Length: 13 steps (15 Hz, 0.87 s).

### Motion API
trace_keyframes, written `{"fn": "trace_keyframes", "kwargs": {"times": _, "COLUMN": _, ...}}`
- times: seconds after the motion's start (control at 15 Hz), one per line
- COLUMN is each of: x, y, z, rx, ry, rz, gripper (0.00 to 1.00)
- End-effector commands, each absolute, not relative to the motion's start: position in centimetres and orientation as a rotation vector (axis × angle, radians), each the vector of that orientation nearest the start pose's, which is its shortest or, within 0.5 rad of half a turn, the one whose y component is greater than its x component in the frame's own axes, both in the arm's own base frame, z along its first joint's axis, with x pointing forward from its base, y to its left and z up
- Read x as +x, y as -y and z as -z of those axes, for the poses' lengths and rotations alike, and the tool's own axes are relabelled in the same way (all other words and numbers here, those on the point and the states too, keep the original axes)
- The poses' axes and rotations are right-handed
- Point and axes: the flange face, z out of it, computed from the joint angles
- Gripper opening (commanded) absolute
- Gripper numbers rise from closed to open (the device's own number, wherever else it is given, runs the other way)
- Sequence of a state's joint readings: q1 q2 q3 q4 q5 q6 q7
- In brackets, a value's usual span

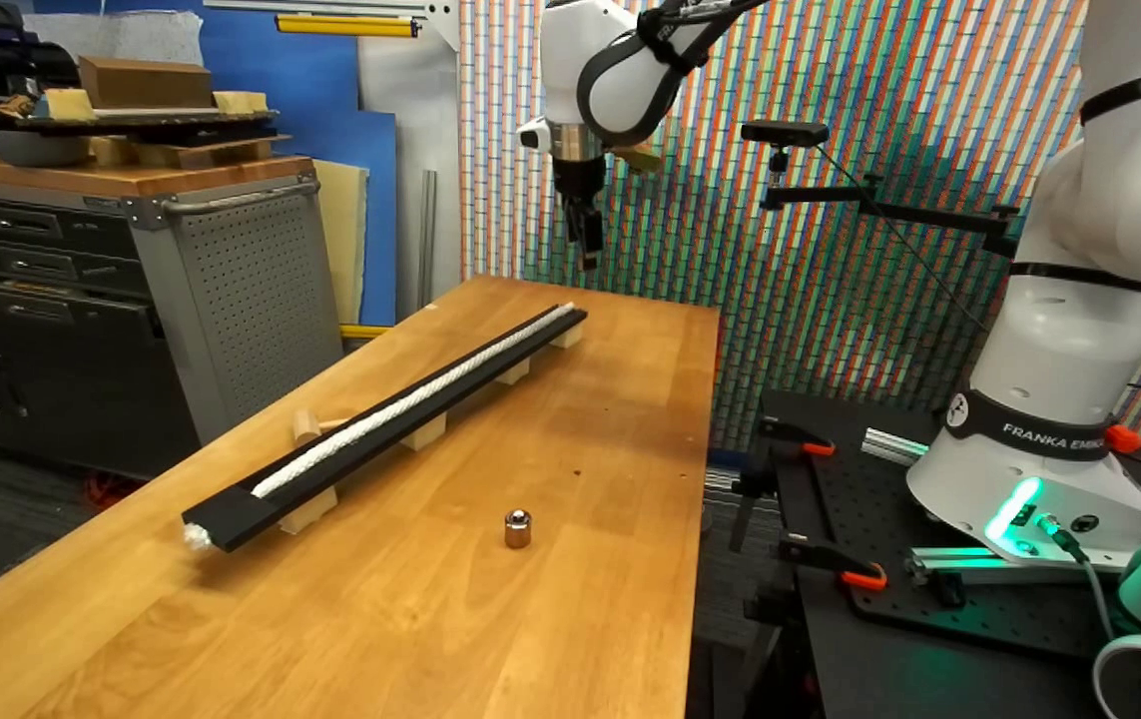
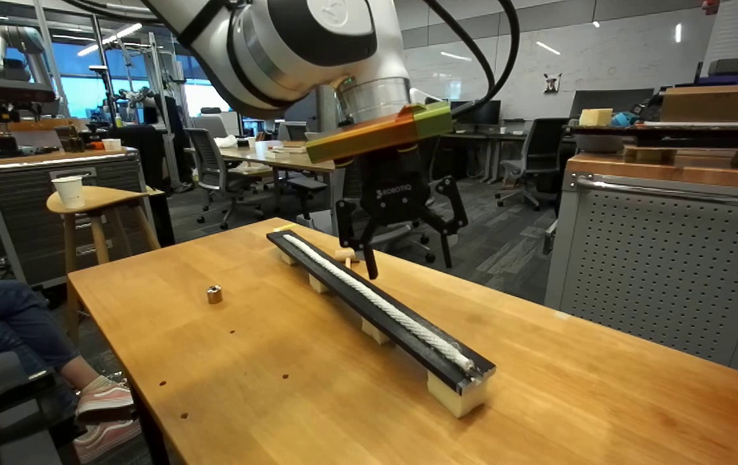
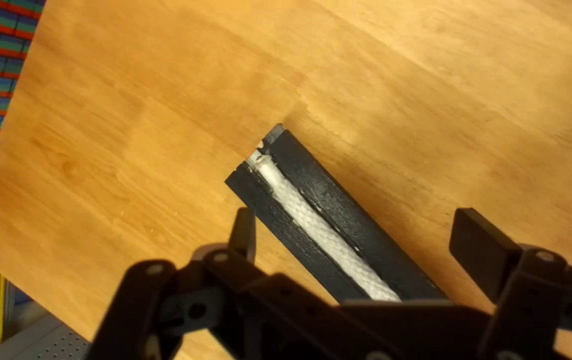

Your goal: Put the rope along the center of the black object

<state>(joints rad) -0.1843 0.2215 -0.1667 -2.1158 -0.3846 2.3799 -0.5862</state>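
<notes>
The white rope (image 1: 414, 400) (image 2: 381, 304) lies straight along the middle of the black bar (image 1: 231, 516) (image 2: 430, 359) in both exterior views. In the wrist view the rope (image 3: 316, 227) sits in a groove of the bar (image 3: 363, 237), its end close to the bar's end. At the opposite end a frayed white tuft (image 1: 198, 536) sticks out past a flat black stretch; I cannot tell whether the rope runs beneath it. My gripper (image 1: 585, 250) (image 2: 410, 268) (image 3: 353, 225) is open and empty. It hangs above the bar, apart from bar and rope.
Several pale blocks (image 1: 425, 431) (image 2: 459, 394) hold the bar above the wooden table (image 1: 590, 559). A wooden mallet (image 1: 307, 426) (image 2: 346, 254) lies beside the bar. A small metal cylinder (image 1: 518, 529) (image 2: 214, 294) stands on the table. A tool cabinet (image 1: 241, 290) stands beyond. A person (image 2: 13, 336) sits nearby.
</notes>
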Motion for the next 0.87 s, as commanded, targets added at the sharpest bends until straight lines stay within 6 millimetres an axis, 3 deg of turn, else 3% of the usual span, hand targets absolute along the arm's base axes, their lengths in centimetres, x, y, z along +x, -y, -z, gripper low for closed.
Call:
{"fn": "trace_keyframes", "kwargs": {"times": 0.0, "x": 52.6, "y": 18.5, "z": -35.0, "rx": -3.297, "ry": 0.677, "rz": -0.138, "gripper": 1.0}}
{"fn": "trace_keyframes", "kwargs": {"times": 0.07, "x": 53.8, "y": 19.4, "z": -33.0, "rx": -3.305, "ry": 0.771, "rz": -0.166, "gripper": 1.0}}
{"fn": "trace_keyframes", "kwargs": {"times": 0.27, "x": 53.2, "y": 19.0, "z": -34.4, "rx": -3.305, "ry": 0.723, "rz": -0.147, "gripper": 1.0}}
{"fn": "trace_keyframes", "kwargs": {"times": 0.8, "x": 53.0, "y": 18.9, "z": -34.1, "rx": -3.302, "ry": 0.707, "rz": -0.154, "gripper": 1.0}}
